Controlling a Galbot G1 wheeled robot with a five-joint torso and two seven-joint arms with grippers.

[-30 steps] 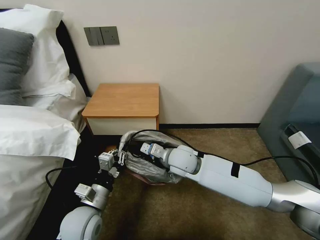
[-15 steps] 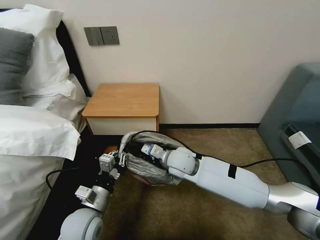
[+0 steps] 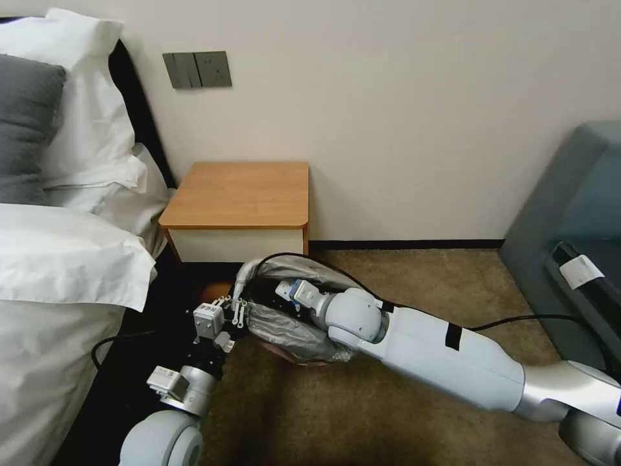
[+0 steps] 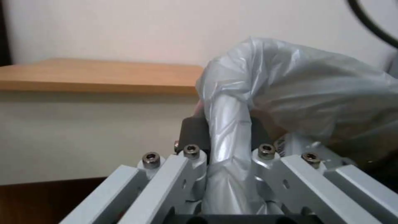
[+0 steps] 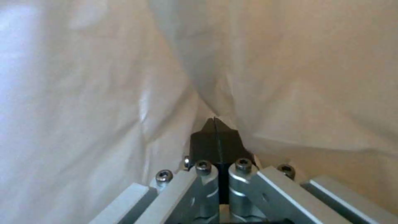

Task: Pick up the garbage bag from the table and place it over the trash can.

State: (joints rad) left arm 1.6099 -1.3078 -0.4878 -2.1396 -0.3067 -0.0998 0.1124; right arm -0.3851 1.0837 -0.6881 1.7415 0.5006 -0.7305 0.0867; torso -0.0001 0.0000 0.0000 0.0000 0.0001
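Observation:
The grey crinkled garbage bag (image 3: 284, 327) is spread open over the trash can just in front of the table (image 3: 240, 194), mouth up. My left gripper (image 3: 234, 309) is shut on a twisted strand of the bag's rim (image 4: 226, 124) at the bag's left side. My right gripper (image 5: 215, 124) reaches down inside the bag. Its black pads are pressed together at a crease of the plastic, and bag folds surround it. The bag and my right arm cover the trash can; a pinkish sliver (image 3: 294, 356) shows under the bag's near edge.
A bed with white linen (image 3: 65, 259) stands close on the left. A grey upholstered seat (image 3: 576, 213) is at the right. Black cables (image 3: 517, 320) trail over the brown carpet (image 3: 401, 285). The wall runs right behind the table.
My left gripper has sunk slightly toward me, still holding the rim. My right forearm has shifted a little. The bag keeps nearly the same shape.

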